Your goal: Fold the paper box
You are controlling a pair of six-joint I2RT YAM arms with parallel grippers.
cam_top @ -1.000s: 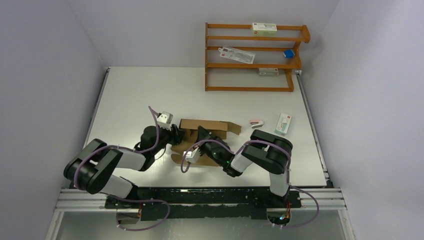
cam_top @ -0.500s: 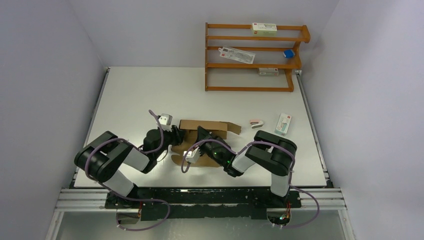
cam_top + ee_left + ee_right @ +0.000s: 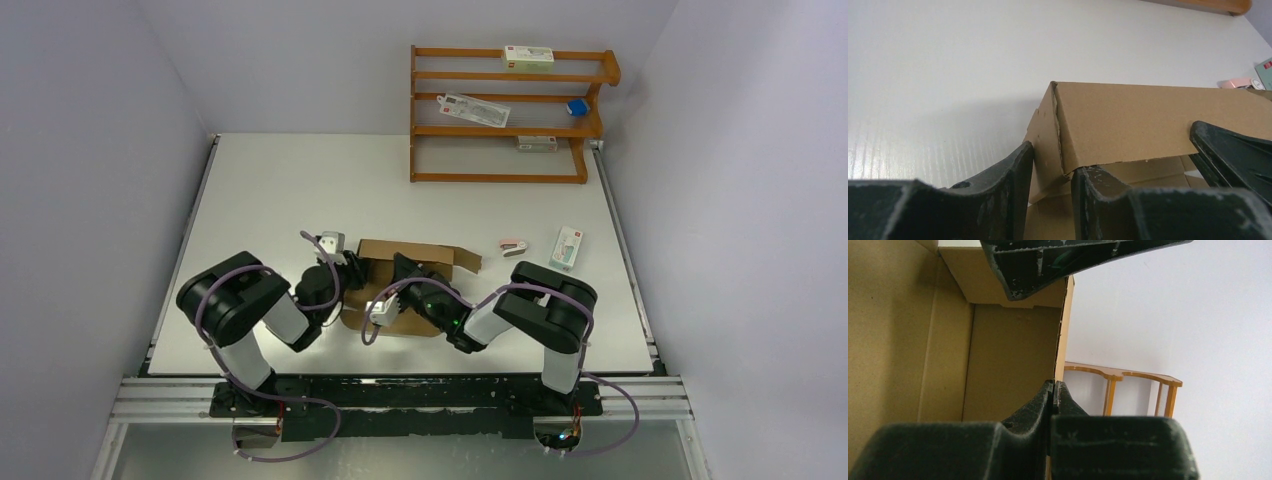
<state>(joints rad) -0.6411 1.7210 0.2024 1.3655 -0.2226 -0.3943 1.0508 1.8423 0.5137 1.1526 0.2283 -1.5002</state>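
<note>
The paper box (image 3: pixel 410 254) is brown cardboard, partly raised, in the middle of the table. My left gripper (image 3: pixel 350 272) is at its left end. In the left wrist view the box's corner (image 3: pixel 1108 120) stands up and the left gripper (image 3: pixel 1052 167) is closing on its end flap. My right gripper (image 3: pixel 405 272) reaches into the box from the near side. In the right wrist view the right gripper (image 3: pixel 1053 390) is shut on the thin edge of a box wall (image 3: pixel 1013 355). The left gripper's finger (image 3: pixel 1058 265) shows above it.
A wooden rack (image 3: pixel 505 178) stands at the back right and holds small white cartons and a blue thing (image 3: pixel 576 107). A small pink item (image 3: pixel 513 246) and a white and green carton (image 3: pixel 567 247) lie right of the box. Side walls close in the table.
My left arm's elbow has swung right, closer to the box, while its gripper stays at the box's left end. The right arm and the box have barely moved.
</note>
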